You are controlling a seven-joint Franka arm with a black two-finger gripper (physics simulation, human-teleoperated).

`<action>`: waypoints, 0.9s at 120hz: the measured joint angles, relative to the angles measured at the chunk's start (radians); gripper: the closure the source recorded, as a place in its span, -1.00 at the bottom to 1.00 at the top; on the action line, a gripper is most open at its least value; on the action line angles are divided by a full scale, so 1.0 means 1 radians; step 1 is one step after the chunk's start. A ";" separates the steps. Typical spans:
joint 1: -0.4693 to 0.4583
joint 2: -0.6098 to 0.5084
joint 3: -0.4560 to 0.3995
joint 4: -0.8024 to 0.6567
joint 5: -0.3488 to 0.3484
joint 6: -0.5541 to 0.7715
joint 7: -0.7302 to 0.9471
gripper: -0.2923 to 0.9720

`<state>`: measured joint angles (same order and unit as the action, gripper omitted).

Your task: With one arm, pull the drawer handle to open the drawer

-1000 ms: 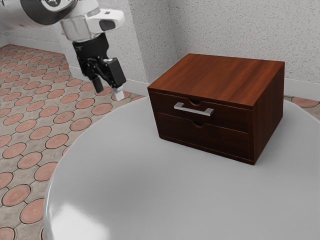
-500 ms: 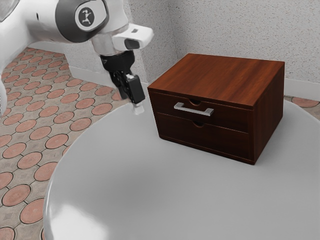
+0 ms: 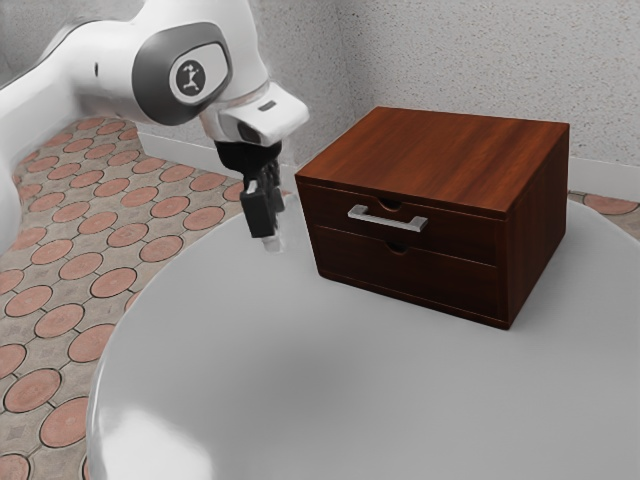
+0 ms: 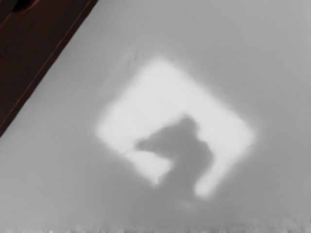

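As the arm (image 3: 150,70) stretched in from ten o'clock in the exterior view, the gripper (image 3: 270,238) hung pointing down low over the table (image 3: 350,390), at nine o'clock from the handle (image 3: 387,218) and apart from the cabinet (image 3: 440,160). Spread or closed, I could not tell! The handle sat on the top drawer (image 3: 455,228), which lay flush and shut, and in the wrist view the hand's shadow (image 4: 182,148) fell on the table (image 4: 252,53) beside the cabinet (image 4: 29,48).
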<state>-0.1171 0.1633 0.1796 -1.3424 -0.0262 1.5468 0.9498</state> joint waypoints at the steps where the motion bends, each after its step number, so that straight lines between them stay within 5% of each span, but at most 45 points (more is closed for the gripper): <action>1: 0.000 -0.003 0.000 -0.008 -0.001 0.003 0.006 -0.54; 39: 0.004 -0.071 0.006 -0.188 -0.019 0.186 0.258 -0.54; 108: -0.027 0.091 0.000 -0.067 -0.028 0.315 0.542 -0.54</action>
<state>-0.1439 0.2543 0.1795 -1.4089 -0.0542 1.8615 1.4915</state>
